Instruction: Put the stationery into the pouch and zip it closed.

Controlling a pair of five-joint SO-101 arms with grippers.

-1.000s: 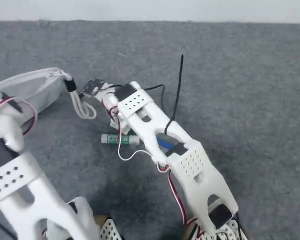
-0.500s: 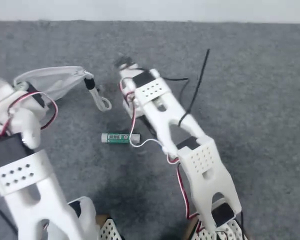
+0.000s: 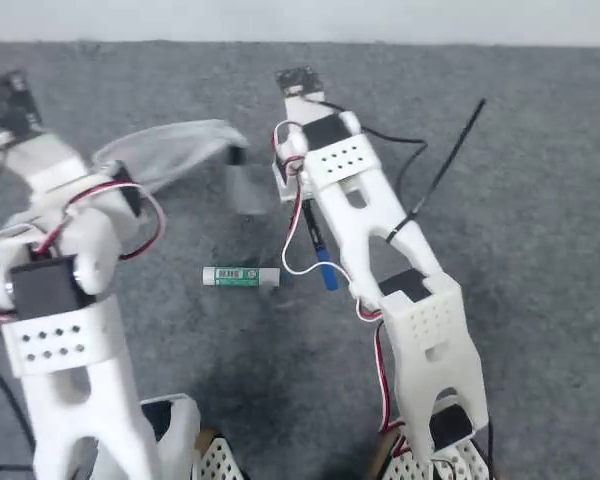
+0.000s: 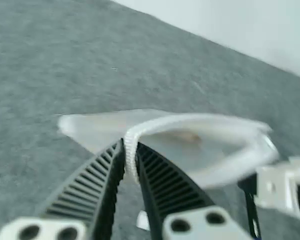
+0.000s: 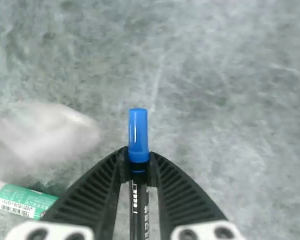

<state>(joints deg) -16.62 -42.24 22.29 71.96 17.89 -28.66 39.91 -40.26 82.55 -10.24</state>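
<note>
The left hand [image 4: 130, 147] clamps the rim of the pouch [image 3: 170, 155], holding it raised. Just beside it, the right hand [image 5: 137, 160] grips a blue-capped pen [image 5: 137, 130] lying along its arm, cap toward the robot's base.

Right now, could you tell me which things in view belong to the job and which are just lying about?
Job: white see-through pouch, pinched by the left gripper; black pen with blue cap, in the right gripper; white tube with green label, lying loose.
Just there: grey felt table cover; black cable along the right arm.
</note>
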